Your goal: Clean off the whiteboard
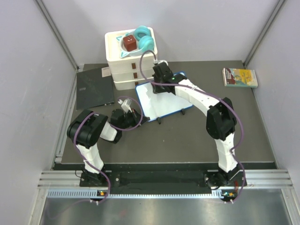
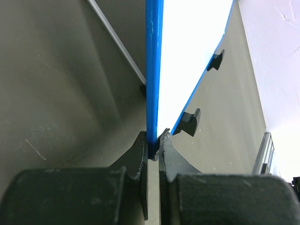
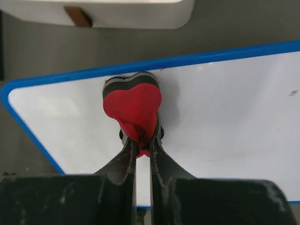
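The whiteboard (image 1: pixel 161 101), white with a thin blue frame and black feet, stands at a slant on the dark table in front of the white drawer box. My left gripper (image 2: pixel 155 144) is shut on the blue frame (image 2: pixel 153 70) at the board's near left corner (image 1: pixel 140 118). My right gripper (image 3: pixel 142 140) is shut on a red heart-shaped eraser (image 3: pixel 133 105) and presses it on the board (image 3: pixel 225 108) near its far edge (image 1: pixel 157 83). A faint small mark (image 3: pixel 293 93) shows at the right of the board.
A white stacked drawer box (image 1: pixel 125 58) with teal headphones (image 1: pixel 143 38) and a red block (image 1: pixel 130 43) on top stands behind the board. A dark grey notebook (image 1: pixel 94 88) lies at the left. A small book (image 1: pixel 240 77) lies at the far right.
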Action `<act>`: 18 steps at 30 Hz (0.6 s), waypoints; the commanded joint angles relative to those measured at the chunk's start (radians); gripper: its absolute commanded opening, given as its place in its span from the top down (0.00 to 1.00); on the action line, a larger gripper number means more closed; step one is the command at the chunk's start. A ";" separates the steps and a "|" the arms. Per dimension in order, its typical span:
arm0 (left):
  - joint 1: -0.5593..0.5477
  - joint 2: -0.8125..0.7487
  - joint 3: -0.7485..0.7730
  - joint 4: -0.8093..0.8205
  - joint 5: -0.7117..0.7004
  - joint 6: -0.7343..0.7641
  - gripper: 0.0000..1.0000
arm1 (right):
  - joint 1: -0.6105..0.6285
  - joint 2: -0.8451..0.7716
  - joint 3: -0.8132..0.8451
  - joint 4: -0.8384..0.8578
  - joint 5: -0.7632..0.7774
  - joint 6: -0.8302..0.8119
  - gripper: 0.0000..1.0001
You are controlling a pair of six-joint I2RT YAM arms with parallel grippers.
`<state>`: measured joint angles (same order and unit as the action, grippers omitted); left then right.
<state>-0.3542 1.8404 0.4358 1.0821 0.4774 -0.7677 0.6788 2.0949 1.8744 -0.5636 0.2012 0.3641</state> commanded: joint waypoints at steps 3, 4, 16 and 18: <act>-0.009 0.026 -0.037 -0.240 -0.143 0.113 1.00 | -0.136 0.024 -0.093 0.070 0.147 -0.002 1.00; -0.009 0.023 -0.034 -0.240 -0.141 0.114 1.00 | -0.143 0.022 -0.098 0.067 0.152 0.002 1.00; -0.011 0.019 -0.037 -0.243 -0.146 0.114 1.00 | -0.255 0.010 -0.190 0.067 0.159 0.019 1.00; -0.012 0.020 -0.037 -0.243 -0.146 0.114 1.00 | -0.266 0.005 -0.207 0.067 0.159 0.021 1.00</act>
<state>-0.3656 1.8286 0.4355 1.0782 0.4702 -0.7677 0.4885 2.0205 1.7435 -0.4828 0.2417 0.3950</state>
